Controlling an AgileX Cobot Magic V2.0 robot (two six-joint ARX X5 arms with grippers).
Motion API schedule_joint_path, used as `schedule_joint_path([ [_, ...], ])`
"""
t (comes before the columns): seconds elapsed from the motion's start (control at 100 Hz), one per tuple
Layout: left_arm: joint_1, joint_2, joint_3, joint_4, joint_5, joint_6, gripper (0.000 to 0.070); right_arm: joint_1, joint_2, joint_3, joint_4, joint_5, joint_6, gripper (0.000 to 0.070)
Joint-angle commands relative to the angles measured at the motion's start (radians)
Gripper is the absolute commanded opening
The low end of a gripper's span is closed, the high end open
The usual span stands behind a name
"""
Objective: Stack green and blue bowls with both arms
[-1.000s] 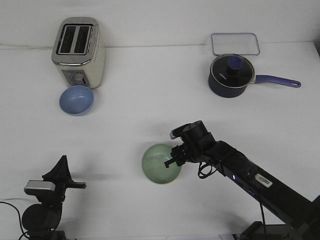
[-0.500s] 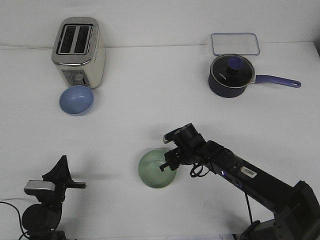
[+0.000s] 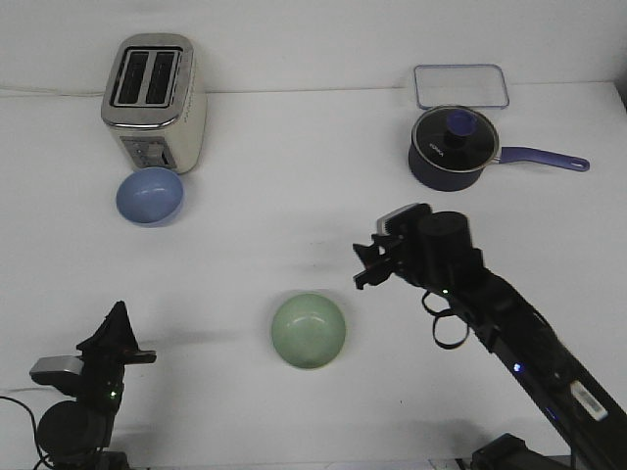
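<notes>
The pale green bowl point(image 3: 309, 331) sits upright on the white table, low and centre, with nothing touching it. The light blue bowl point(image 3: 150, 195) sits at the left, just in front of the toaster. My right gripper point(image 3: 367, 264) hangs above the table, up and right of the green bowl and apart from it; its jaws look open and empty. My left arm is folded low at the bottom left; its gripper point(image 3: 116, 335) points upward, far from both bowls, and I cannot tell how its jaws stand.
A cream and silver toaster point(image 3: 155, 101) stands at the back left. A dark navy saucepan point(image 3: 455, 148) with a purple handle is at the back right, with a clear lidded container point(image 3: 460, 85) behind it.
My right gripper let go of the green bowl and rose up and to the right. The bowl stays where it was slid, slightly left. My left arm barely moved.
</notes>
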Motion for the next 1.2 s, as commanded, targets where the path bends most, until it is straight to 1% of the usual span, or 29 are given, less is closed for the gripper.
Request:
schedule_joint_path([
  [0.0,0.002,0.03,0.044,-0.022,-0.028,-0.116,0.0014,-0.045,-0.03,0.014,0.007,0.005,-0.053,0.0281],
  [0.04,0.005,0.064,0.072,-0.049,-0.033,-0.132,0.0014,-0.081,-0.059,0.013,0.004,0.005,-0.064,0.0281],
  [0.12,0.013,0.154,0.138,-0.087,-0.033,-0.137,0.0014,-0.144,-0.112,0.002,-0.02,0.005,-0.092,0.0281],
  [0.25,0.022,0.367,0.289,-0.096,-0.033,-0.125,0.0014,-0.197,-0.219,-0.109,0.025,0.006,-0.087,0.0281],
  [0.29,0.027,0.443,0.346,-0.101,-0.033,-0.101,0.0014,-0.205,-0.249,-0.159,0.048,0.006,-0.077,0.0281],
  [0.34,0.037,0.55,0.424,-0.116,-0.031,-0.052,0.0014,-0.212,-0.286,-0.227,0.079,0.006,-0.066,0.0281],
  [0.47,0.069,0.848,0.653,-0.211,-0.011,0.081,0.0013,-0.219,-0.358,-0.38,0.161,0.005,-0.009,0.0281],
  [0.52,0.085,0.951,0.731,-0.243,0.018,0.109,0.0015,-0.219,-0.377,-0.418,0.178,0.005,0.019,0.0281],
  [0.56,0.1,1.028,0.79,-0.263,0.04,0.116,0.0023,-0.219,-0.388,-0.436,0.178,0.004,0.035,0.0281],
  [0.59,0.109,1.072,0.823,-0.274,0.052,0.117,0.0046,-0.219,-0.393,-0.443,0.177,0.0,0.036,0.0281],
  [0.61,0.116,1.106,0.849,-0.281,0.063,0.117,0.0087,-0.219,-0.397,-0.446,0.175,-0.003,0.035,0.0281],
  [0.7,0.146,1.256,0.957,-0.316,0.118,0.118,0.0422,-0.219,-0.408,-0.446,0.175,-0.003,0.029,0.0281],
  [0.71,0.147,1.263,0.962,-0.319,0.121,0.118,0.0441,-0.219,-0.409,-0.446,0.175,-0.003,0.028,0.0281],
  [0.72,0.152,1.283,0.976,-0.325,0.127,0.118,0.0491,-0.219,-0.411,-0.446,0.176,-0.003,0.028,0.0281],
  [0.74,0.157,1.311,0.996,-0.333,0.132,0.118,0.0545,-0.219,-0.412,-0.446,0.179,-0.003,0.026,0.0281],
  [0.77,0.163,1.345,1.019,-0.342,0.138,0.119,0.0588,-0.219,-0.415,-0.446,0.184,-0.003,0.025,0.0281],
  [0.79,0.168,1.37,1.036,-0.35,0.141,0.123,0.06,-0.219,-0.417,-0.446,0.185,-0.002,0.024,0.0281],
  [0.97,0.206,1.571,1.172,-0.432,0.146,0.171,0.0596,-0.219,-0.418,-0.446,0.19,-0.003,0.018,0.0281],
  [1.19,0.23,1.747,1.271,-0.434,0.146,0.185,0.0596,-0.219,-0.418,-0.446,0.188,-0.003,0.011,0.0281],
])
